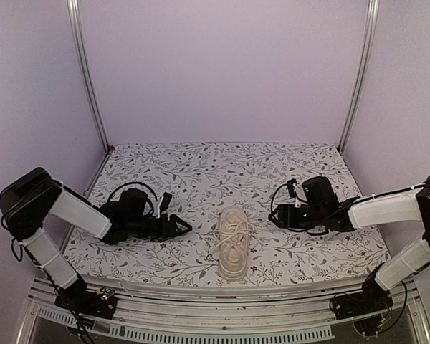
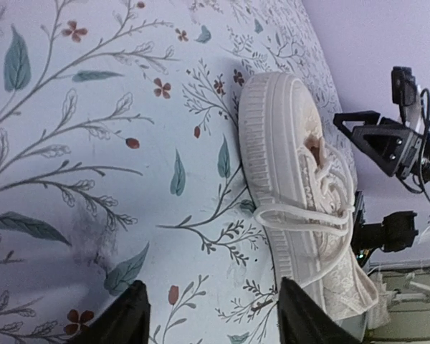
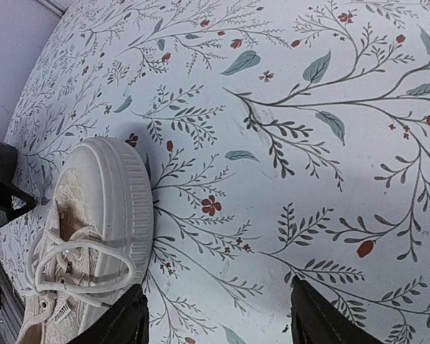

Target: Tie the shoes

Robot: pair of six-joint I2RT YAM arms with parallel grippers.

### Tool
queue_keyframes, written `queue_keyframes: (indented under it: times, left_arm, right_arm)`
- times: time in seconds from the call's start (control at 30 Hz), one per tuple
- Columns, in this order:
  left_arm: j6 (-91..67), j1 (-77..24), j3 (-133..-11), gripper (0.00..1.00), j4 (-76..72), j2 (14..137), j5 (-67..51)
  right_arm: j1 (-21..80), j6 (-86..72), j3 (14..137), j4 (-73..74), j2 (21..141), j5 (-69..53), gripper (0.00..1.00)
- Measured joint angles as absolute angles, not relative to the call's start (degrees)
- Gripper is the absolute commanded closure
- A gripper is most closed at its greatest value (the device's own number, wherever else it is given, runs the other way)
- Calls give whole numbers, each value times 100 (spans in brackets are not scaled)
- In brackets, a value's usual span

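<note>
Here's the cream sneaker (image 1: pixel 233 242), sitting flat on the floral tablecloth (image 1: pixel 201 168) near the front edge, right between the two arms, toe toward the far side; its pale laces (image 1: pixel 233 233) lie in loops across the top, and from the right wrist view one loop drapes down over the ribbed sole; whether there's a proper knot in there, can't tell from here; left gripper (image 1: pixel 185 228) sits low over the cloth just left of the shoe, aimed at its side, and its fingers (image 2: pixel 125 319) stand spread with only patterned cloth between them, pinching nothing; right gripper (image 1: pixel 275 216) is on the other side, near the shoe but apart from it; its fingers (image 3: pixel 312 319) are parted wide too, gap open over bare cloth; neither side touches shoe or laces; each wrist camera catches the opposite gripper beyond the sneaker
</note>
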State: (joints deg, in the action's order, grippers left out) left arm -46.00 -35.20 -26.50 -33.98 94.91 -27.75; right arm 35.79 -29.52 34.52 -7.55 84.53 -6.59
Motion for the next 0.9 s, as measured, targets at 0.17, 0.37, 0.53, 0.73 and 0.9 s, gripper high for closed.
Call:
queue_keyframes:
  times: [0.17,0.37,0.53,0.73,0.9]
  left_arm:
    - [-4003,-3496,-3205,27,-2637,9083,-2622]
    - [-3186,-3444,-4342,27,-1946,8952,-2390]
    - [-2694,-2746,-4834,26,-1660,8823,-2213]
    - [-2587,-349,-4154,10,-1551,7465,-1981]
    - [-2139,939,-3310,3,-1568,5953,-1127]
  right_arm:
    - [3557,-2637,3452,-672,8005,-674,14]
    - [3516,-2268,4202,-349,8136,-751,9]
    - [2995,-2001,4847,-351,8300,-928,7]
    - [1118,-1833,4410,-711,8086,-1389,5]
    - [-307,-1811,3417,-1297,7365,-1288,5]
